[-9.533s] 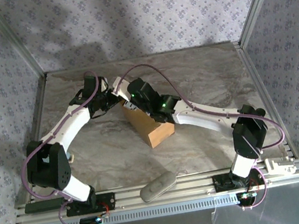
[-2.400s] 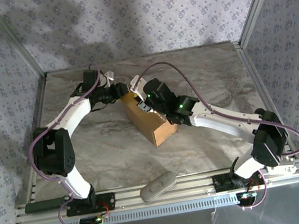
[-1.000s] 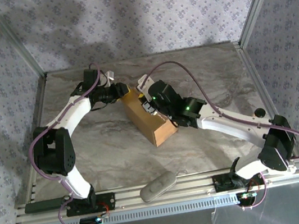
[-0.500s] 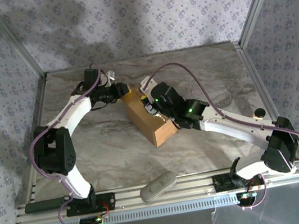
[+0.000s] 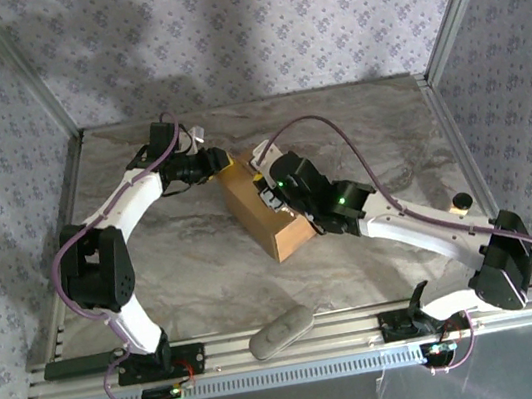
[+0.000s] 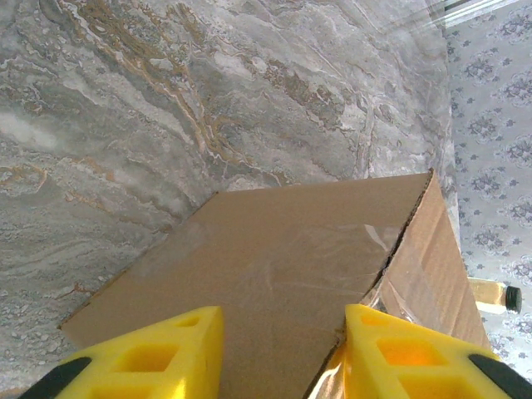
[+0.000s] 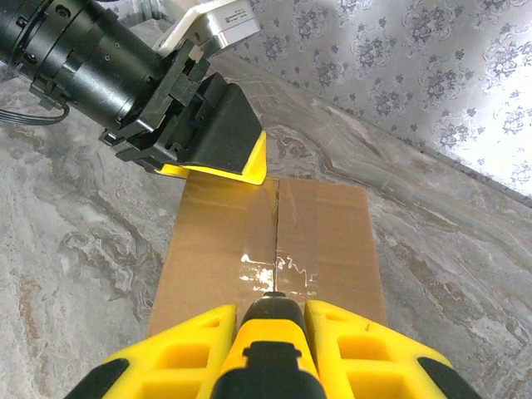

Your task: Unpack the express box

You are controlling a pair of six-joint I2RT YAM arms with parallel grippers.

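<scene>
1. Right gripper [image 7: 270,314]: pressed together on a slim black tool [image 7: 268,362], apparently a cutter. The tool juts forward between the yellow fingers with its tip at the clear tape seam [image 7: 272,270].
2. Left gripper [image 6: 278,320]: yellow fingers [image 6: 141,357] spread and set astride the far end of the box. Whether they actually clamp the cardboard cannot be told.
3. The plain brown rectangular corrugated cardboard express box [image 5: 272,224] lies aslant at mid-table on the grey marbled tabletop [image 5: 367,133], between the two arms. Its flaps are closed and the taped seam is uppermost.
4. Judgement: the far part of the seam looks cut, so unpacking has begun.
5. Risks:
   - If the far end is not firmly held, the box may skid or turn under the tool's push.
   - The tip may wander off the seam and score the flap.
   - Too much downward pressure could reach whatever is inside.
   - The tool may twist in the grip.
   - A cut run back along the seam leads straight at the left gripper, so the two may collide
</scene>
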